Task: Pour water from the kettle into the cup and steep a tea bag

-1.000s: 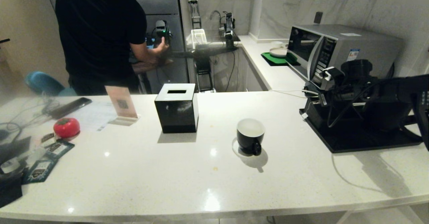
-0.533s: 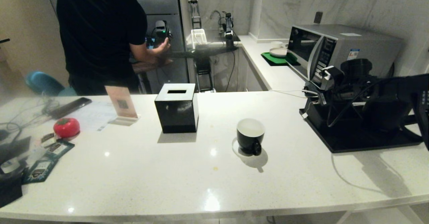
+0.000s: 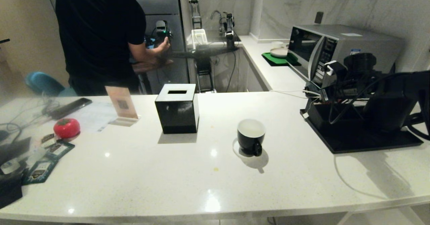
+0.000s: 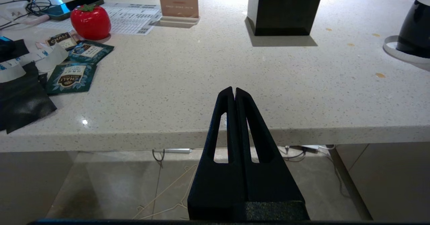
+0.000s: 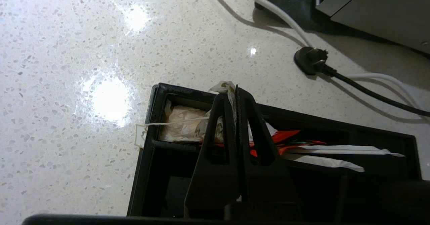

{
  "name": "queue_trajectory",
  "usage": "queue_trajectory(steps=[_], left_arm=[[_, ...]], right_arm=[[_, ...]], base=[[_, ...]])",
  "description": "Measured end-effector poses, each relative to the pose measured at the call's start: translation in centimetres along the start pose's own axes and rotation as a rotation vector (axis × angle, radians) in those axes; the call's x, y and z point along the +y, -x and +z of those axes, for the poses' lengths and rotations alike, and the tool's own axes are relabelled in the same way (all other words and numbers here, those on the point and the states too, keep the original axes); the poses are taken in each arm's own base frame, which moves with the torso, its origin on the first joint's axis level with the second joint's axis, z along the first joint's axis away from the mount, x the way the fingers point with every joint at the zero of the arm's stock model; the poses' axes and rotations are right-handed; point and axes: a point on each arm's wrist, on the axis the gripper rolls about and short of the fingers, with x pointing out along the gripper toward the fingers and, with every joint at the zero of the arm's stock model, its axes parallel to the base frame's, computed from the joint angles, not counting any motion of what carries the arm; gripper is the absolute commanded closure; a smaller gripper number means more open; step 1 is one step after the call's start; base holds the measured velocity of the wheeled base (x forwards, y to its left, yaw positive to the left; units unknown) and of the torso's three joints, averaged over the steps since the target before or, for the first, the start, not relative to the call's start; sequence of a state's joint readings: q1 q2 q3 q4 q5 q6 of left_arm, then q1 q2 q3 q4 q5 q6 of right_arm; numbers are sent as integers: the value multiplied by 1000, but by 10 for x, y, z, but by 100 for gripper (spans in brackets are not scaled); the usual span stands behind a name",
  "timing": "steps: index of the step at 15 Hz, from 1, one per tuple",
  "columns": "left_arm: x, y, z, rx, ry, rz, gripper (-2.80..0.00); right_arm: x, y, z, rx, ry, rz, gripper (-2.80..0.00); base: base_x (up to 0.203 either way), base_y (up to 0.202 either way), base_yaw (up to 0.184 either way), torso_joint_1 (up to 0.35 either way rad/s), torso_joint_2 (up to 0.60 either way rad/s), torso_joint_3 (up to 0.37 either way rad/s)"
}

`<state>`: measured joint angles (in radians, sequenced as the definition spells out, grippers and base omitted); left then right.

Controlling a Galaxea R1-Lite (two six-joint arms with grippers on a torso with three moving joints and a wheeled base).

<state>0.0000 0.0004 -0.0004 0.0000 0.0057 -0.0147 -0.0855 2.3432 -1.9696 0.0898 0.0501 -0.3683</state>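
Head camera overlooks the counter (image 3: 188, 178); wrist cameras face it closely.

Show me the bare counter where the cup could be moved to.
Free: the stretch between the tissue box and the cup, and the wide front strip below both. Crowded: the left end with tea sachets and the red tomato-shaped object; the black tray on the right.

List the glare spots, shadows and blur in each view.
Head view: ceiling-light glints on the counter, a soft shadow beside the cup, haze along the picture's left edge. Left wrist view: sharp and evenly lit, a small glint near the counter's front edge. Right wrist view: two blown-out reflections on the counter beside the black tray.
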Motion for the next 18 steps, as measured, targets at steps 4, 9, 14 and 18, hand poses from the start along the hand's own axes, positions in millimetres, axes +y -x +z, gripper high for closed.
queue_trajectory(steps=[4, 9, 14, 18], left_arm=[[0, 0, 0, 0, 0, 0, 0], [0, 0, 0, 0, 0, 0, 0], [0, 0, 0, 0, 0, 0, 0], [0, 0, 0, 0, 0, -1, 0]], right_arm=[[-2, 6, 5, -11, 2, -5, 0], [-2, 13, 8, -15, 3, -7, 0], [-4, 25, 14, -29, 4, -10, 0], [-4, 41, 17, -31, 4, -9, 0]], base=[[0, 0, 0, 0, 0, 0], [0, 0, 0, 0, 0, 0], [0, 0, 0, 0, 0, 0], [0, 0, 0, 0, 0, 0]])
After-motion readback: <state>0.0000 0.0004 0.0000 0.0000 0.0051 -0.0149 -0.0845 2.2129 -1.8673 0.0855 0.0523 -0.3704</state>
